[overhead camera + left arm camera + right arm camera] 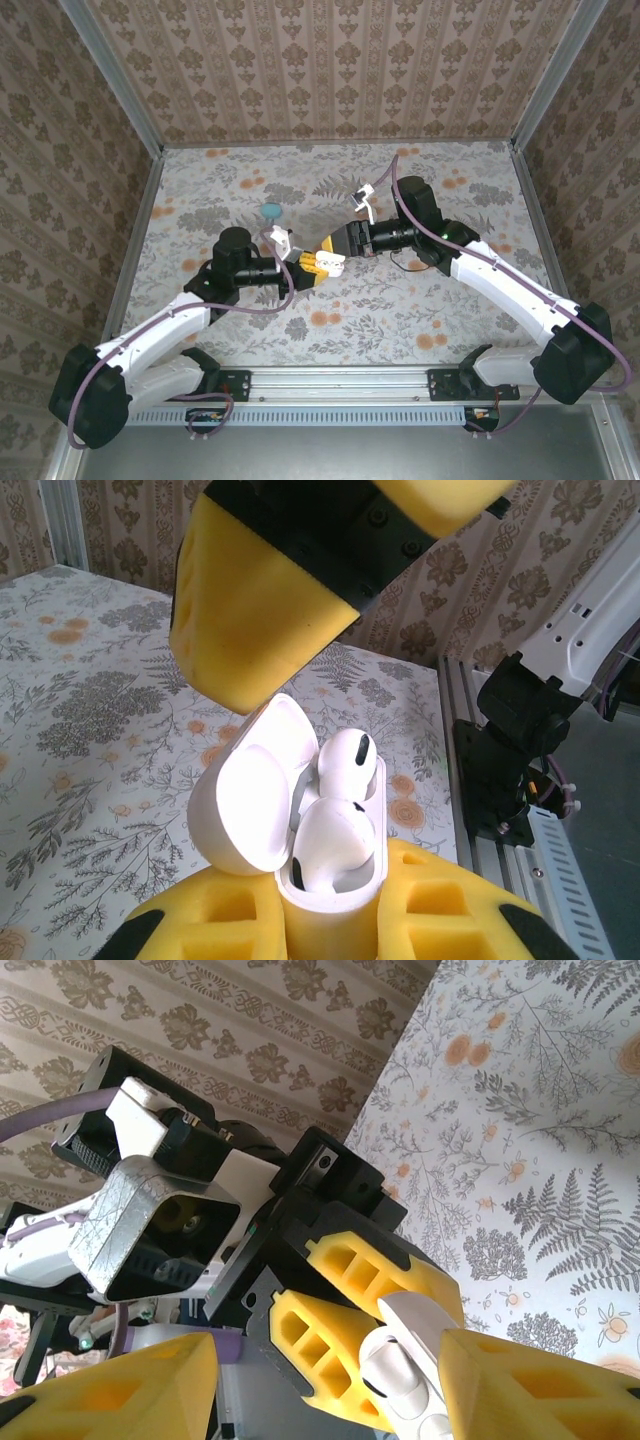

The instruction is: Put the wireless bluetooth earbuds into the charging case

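Left arm reaches from 7 o'clock to table centre. The left gripper (303, 268) is clamped on the white charging case (245, 805), lid flipped open toward 10. Two white earbuds (348, 765) sit in the case, one higher than the other. Right arm elbows out at 2 o'clock, wrist pointing back toward 8. The right gripper (333, 258) has its jaws apart, one yellow finger (260, 630) just above the lid. Small teal object (271, 211) on the table (450, 320), 11 o'clock from the grippers.

Bright, even light with faint soft shadows; right tool's near fingers (110, 1392) slightly out of focus.
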`<state>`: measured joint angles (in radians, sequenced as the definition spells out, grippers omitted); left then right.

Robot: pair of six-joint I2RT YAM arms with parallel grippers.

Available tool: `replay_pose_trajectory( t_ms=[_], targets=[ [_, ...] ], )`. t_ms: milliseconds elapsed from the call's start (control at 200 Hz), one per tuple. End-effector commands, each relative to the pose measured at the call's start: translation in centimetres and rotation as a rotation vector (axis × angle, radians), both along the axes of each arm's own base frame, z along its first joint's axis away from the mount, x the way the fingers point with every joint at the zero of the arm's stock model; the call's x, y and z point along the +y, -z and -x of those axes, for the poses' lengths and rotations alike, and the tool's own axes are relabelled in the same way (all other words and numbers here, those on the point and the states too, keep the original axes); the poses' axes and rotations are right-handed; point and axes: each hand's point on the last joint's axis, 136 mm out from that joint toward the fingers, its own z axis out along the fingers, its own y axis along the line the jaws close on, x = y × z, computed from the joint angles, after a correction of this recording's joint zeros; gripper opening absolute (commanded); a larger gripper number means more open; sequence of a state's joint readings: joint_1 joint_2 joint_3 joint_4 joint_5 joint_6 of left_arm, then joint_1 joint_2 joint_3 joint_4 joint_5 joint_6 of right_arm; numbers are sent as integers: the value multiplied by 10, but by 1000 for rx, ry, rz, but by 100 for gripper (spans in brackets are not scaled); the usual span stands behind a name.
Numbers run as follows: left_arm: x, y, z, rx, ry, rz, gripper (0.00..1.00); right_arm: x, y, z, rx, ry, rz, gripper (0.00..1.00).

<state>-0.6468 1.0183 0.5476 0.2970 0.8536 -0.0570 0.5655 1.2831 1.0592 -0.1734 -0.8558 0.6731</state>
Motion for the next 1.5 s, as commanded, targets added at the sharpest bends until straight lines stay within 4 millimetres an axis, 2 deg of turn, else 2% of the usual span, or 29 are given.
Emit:
replay_pose_trajectory(
  t_ms=[0, 45, 155, 265, 415, 585, 835, 1275, 1495],
  targets=[
    [-3, -19, 1, -25, 22, 41, 0, -1, -9, 9, -6, -47, -7, 60],
    [-3, -20, 1, -28, 23, 42, 0, -4, -7, 8, -15, -26, 17, 60],
    [-3, -21, 2, -32, 29, 45, 0, -24, 11, -12, 6, 114, 105, 59],
    [-2, -22, 4, -36, 32, 48, 0, -34, 18, -24, 44, 179, 102, 59],
    [-1, -22, 3, -40, 20, 47, 0, -25, 16, -20, 75, 128, 63, 59],
    [-3, -20, 0, -19, 13, 46, 0, -10, 16, -5, 87, 29, 48, 60],
    [-5, -20, -3, -4, 12, 47, 0, -4, 21, 2, 105, -22, 64, 60],
    [-7, -13, -10, 50, -13, 29, 0, 0, -12, 27, 34, -139, -8, 55],
    [-7, -6, -13, 84, -21, 19, 0, -7, -41, 37, -72, -145, -55, 55]
  ],
)
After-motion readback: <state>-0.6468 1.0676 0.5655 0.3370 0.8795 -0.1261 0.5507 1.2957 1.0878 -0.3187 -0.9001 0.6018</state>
